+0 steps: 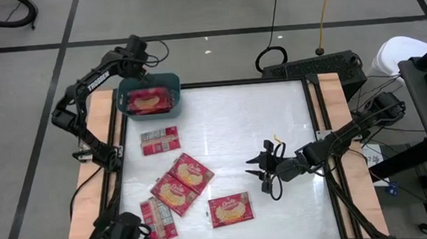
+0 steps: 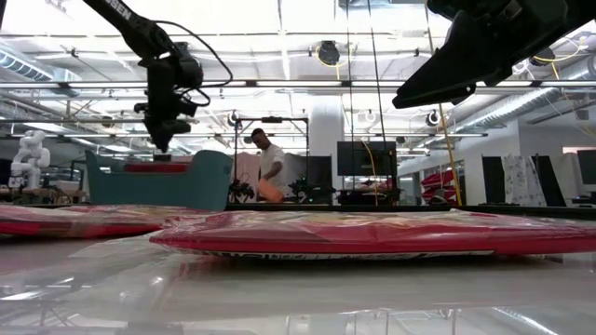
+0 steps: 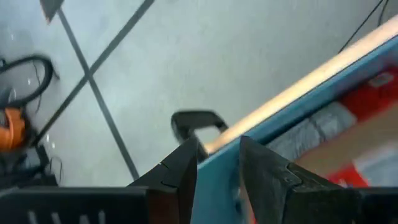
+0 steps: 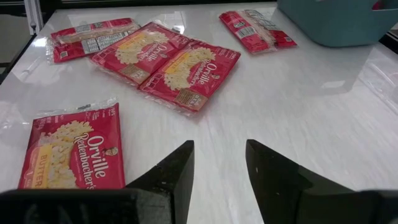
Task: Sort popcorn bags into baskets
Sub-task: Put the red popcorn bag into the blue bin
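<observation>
the left gripper [image 1: 147, 54] hung over the teal basket [image 1: 171, 83] at the tabletop's far left corner, fingers parted, empty. the right gripper [image 1: 257, 169] hovered open above bare tabletop [image 1: 244, 125]. five popcorn bags [image 1: 231, 209] lay toward the near left.

A teal basket [image 1: 127, 102] holding a popcorn bag [image 1: 148, 101] sits upper left, the left gripper [image 1: 149, 54] just above it. Five more bags lie lower left; the right gripper [image 1: 260, 169] hovers right of centre

Grey floor [image 1: 35, 80] crossed by dark lines — beyond, a bright hall with a white pillar [image 2: 326, 140] and dark monitors [image 2: 365, 158].
</observation>
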Available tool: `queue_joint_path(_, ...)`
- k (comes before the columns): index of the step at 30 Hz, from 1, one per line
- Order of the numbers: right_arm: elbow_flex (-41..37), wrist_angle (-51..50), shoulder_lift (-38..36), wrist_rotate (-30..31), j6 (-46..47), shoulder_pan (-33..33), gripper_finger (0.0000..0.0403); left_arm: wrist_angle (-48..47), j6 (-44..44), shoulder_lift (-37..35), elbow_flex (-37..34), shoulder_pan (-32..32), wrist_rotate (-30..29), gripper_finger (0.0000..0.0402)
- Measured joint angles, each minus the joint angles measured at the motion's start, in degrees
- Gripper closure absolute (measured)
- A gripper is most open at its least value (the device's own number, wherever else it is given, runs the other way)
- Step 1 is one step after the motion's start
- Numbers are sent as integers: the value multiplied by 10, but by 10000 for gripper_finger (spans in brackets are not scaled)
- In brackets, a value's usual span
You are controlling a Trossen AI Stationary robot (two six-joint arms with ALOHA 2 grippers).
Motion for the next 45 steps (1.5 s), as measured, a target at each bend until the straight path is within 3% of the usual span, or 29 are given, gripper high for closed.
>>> queue_joint_path(2, 0, 0, 0, 0, 0, 0, 266, 3, 10, 0, 0, -6, 17, 277)
queue_joint_path(6, 0, 0, 0, 0, 0, 0, 266, -53, 30, 0, -1, -27, 138, 277)
queue_joint_path(8, 0, 0, 0, 0, 2, 0, 266, -87, 38, 0, -11, -47, 168, 277)
queue_joint_path(13, 0, 0, 0, -1, 6, 0, 266, -94, 75, 0, -72, -107, 114, 272)
queue_joint_path(18, 0, 0, 0, -2, 9, 0, 266, -39, 87, 0, -141, -170, -39, 225)
queue_joint_path(23, 0, 0, 0, -2, 14, 0, 266, 25, 91, 0, -168, -183, -56, 174)
queue_joint_path(27, 0, 0, 0, -2, 14, 0, 266, 52, 103, 0, -175, -173, -51, 167)
queue_joint_path(33, 0, 0, 0, -2, 13, 0, 266, 80, 103, -1, -189, -155, -43, 201)
queue_joint_path(36, 0, 0, 0, -2, 13, 0, 266, 90, 107, -1, -192, -154, -34, 245)
queue_joint_path(42, 0, 0, 0, -2, 13, 0, 266, 130, 120, -1, -192, -156, -37, 379)
queue_joint_path(45, 0, 0, 0, -2, 13, 0, 266, 133, 122, -5, -186, -155, -40, 386)
